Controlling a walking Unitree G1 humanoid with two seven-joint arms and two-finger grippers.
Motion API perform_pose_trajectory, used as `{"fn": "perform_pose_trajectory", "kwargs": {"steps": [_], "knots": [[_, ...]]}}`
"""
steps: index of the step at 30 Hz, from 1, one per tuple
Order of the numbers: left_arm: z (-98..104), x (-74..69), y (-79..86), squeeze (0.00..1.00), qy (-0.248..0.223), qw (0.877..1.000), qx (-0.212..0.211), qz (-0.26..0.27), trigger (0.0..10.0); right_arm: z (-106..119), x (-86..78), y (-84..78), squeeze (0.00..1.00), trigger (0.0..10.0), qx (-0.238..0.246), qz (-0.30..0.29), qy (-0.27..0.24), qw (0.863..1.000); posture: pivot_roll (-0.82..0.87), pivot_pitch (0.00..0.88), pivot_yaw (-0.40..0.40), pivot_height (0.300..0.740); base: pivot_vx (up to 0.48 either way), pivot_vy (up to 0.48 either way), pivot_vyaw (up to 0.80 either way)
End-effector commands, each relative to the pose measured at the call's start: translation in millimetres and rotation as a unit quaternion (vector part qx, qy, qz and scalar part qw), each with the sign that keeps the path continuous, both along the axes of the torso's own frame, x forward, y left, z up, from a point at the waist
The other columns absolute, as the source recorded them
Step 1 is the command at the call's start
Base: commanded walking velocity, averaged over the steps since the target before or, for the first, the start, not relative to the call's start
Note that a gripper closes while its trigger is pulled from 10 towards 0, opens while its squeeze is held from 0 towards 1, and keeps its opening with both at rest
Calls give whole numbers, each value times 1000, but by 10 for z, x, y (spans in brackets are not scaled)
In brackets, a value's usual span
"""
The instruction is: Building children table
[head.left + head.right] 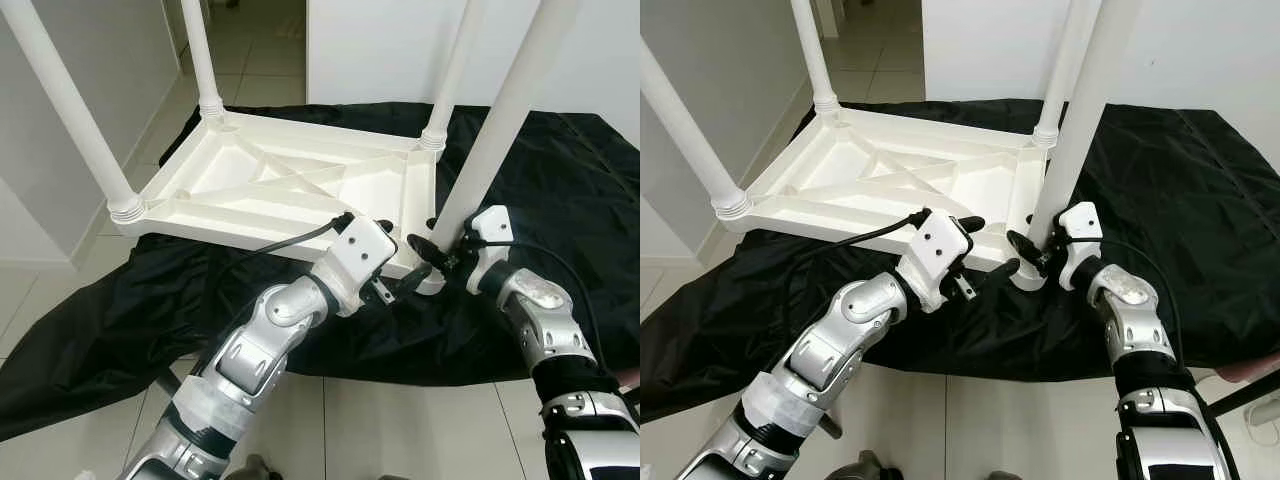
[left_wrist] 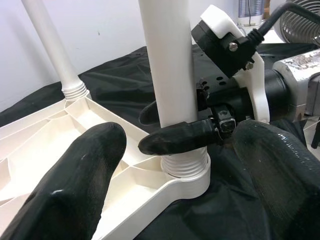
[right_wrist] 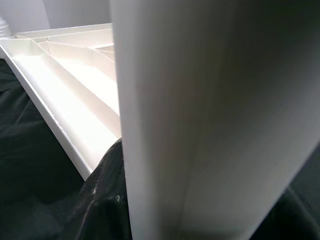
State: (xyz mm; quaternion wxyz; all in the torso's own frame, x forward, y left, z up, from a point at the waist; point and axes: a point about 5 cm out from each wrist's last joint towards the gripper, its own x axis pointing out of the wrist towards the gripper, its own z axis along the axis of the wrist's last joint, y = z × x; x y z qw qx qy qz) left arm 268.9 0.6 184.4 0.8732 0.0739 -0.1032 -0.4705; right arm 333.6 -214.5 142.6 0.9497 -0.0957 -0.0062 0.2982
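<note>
1. black sheet (image 1: 560,180) covers a work table on the tile floor (image 1: 60,300) between white walls.
2. upturned table top (image 1: 290,185) lies on the sheet, three legs up at its other corners.
3. fourth leg (image 1: 490,140) stands upright in the near right corner socket.
4. right gripper (image 1: 437,256) is clamped on that leg just above the threads.
5. left gripper (image 1: 395,285), fingers spread, hovers beside the same corner.
</note>
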Motion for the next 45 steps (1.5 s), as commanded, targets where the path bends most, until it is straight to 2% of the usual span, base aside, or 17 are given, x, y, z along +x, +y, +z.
{"fn": "perform_pose_trajectory", "kwargs": {"steps": [1,6,16,19,23,28,31,35,38,45], "knots": [[3,-29,-14,0,-5,1000,16,-20,10000,-140,-10,-20,0,10000,1,2,55,998,-27,0,56,740,0,0,0],[6,-34,-18,0,-6,1000,15,-21,10000,-121,26,5,0,10000,2,13,70,997,-28,0,55,740,0,0,0],[4,-44,-20,0,-5,1000,13,-18,10000,-151,-7,49,0,10000,3,14,62,998,-22,0,43,740,0,0,0],[1,-54,-20,0,-4,1000,12,-17,10000,-200,-35,65,0,10000,17,-12,63,998,-21,0,40,740,0,0,0],[-8,-70,-20,0,-2,1000,10,-16,10000,-222,-7,47,0,10000,43,-90,57,993,-22,0,33,740,0,0,0],[-13,-77,-24,0,-1,1000,9,-18,10000,-200,8,85,0,10000,61,-117,52,990,-26,0,32,740,0,0,0],[-22,-91,-37,0,1,1000,8,-20,10000,-149,2,209,0,10000,80,-149,39,985,-29,0,27,740,0,0,0],[-25,-97,-43,0,2,1000,7,-21,10000,-153,-2,261,0,10000,84,-177,40,980,-29,0,26,740,0,0,0],[-29,-106,-47,0,2,1000,6,-22,10000,-175,-7,313,0,10000,94,-236,48,966,-29,0,19,740,0,0,0],[-37,-119,-49,0,4,1000,5,-23,10000,-224,-67,449,0,10000,111,-326,58,937,-27,0,14,740,0,0,0]]}}
